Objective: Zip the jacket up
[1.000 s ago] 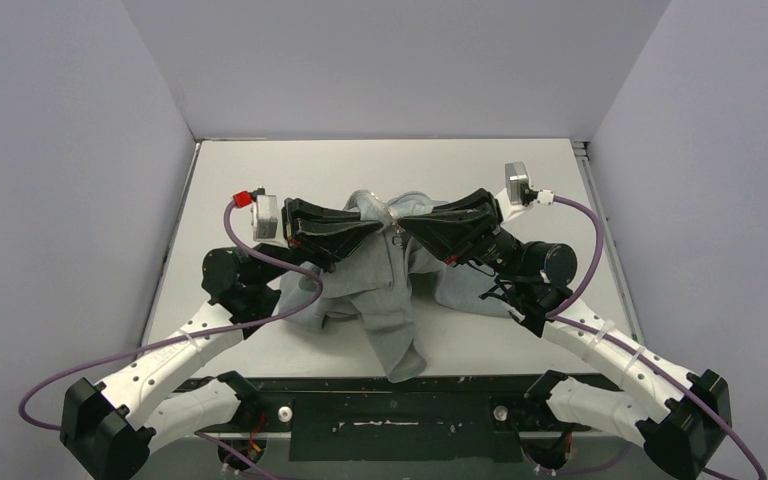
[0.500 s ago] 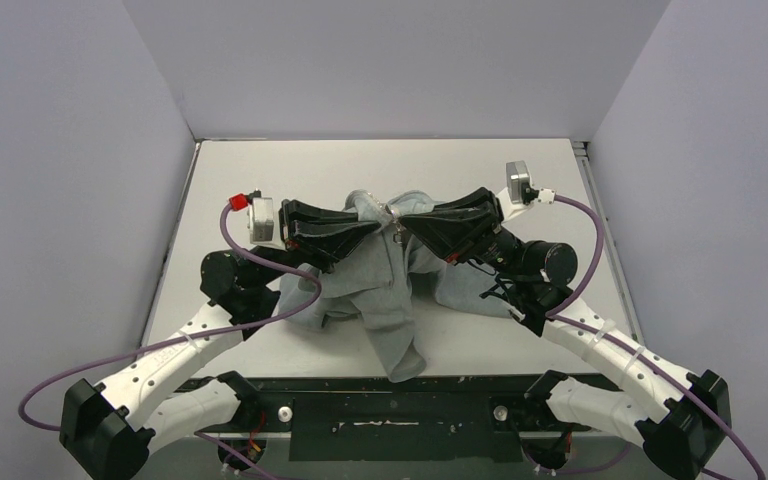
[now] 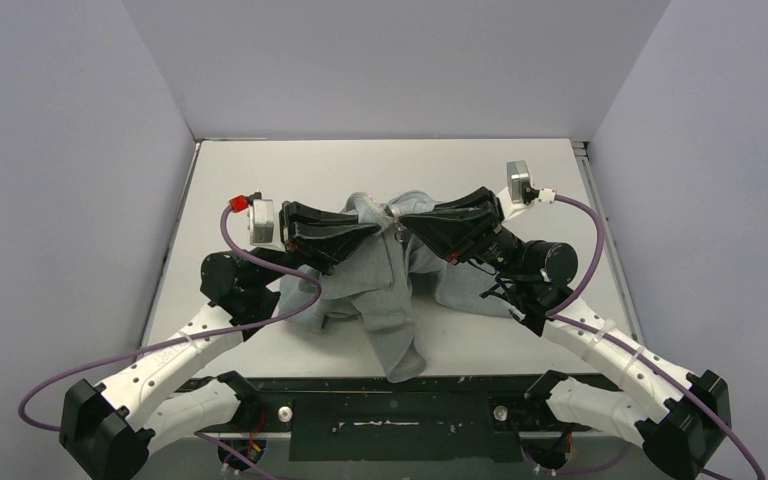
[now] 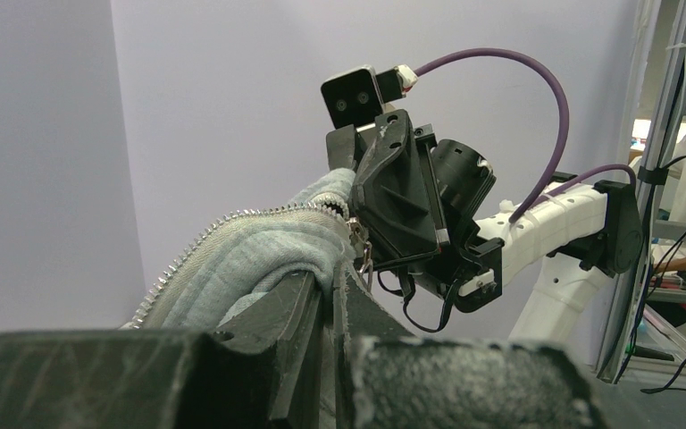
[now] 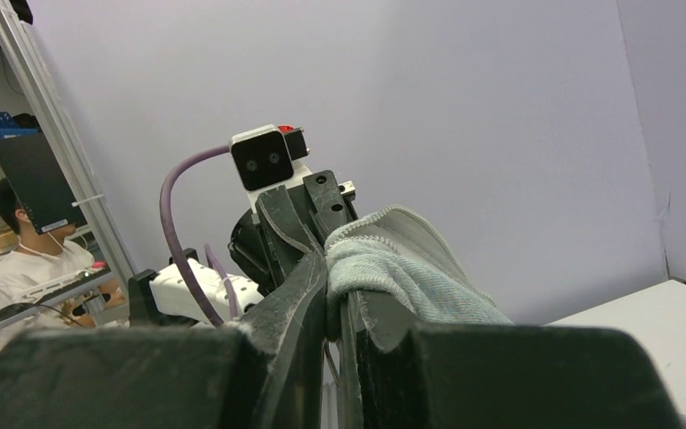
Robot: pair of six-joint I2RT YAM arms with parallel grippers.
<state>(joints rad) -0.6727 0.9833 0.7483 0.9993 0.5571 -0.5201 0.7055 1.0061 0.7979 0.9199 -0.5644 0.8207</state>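
The light grey jacket (image 3: 390, 285) lies bunched in the middle of the table, its top edge lifted between my two grippers. My left gripper (image 3: 375, 228) is shut on a fold of the jacket; the left wrist view shows grey fabric (image 4: 259, 255) draped over its fingers (image 4: 295, 322) with a line of zipper teeth (image 4: 196, 246) and a small metal pull (image 4: 363, 255). My right gripper (image 3: 407, 222) is shut on the jacket's other edge; the right wrist view shows grey cloth (image 5: 402, 264) pinched between its fingers (image 5: 308, 295). The two grippers nearly meet, tip to tip.
The white table (image 3: 260, 165) has side and back walls close around it. A jacket flap hangs over the near edge (image 3: 405, 362). Purple cables (image 3: 270, 265) loop beside both arms. A person (image 5: 27, 259) sits beyond the left side in the right wrist view.
The left wrist camera body shifted slightly left, away from the middle. The grippers and the jacket stay almost where they were.
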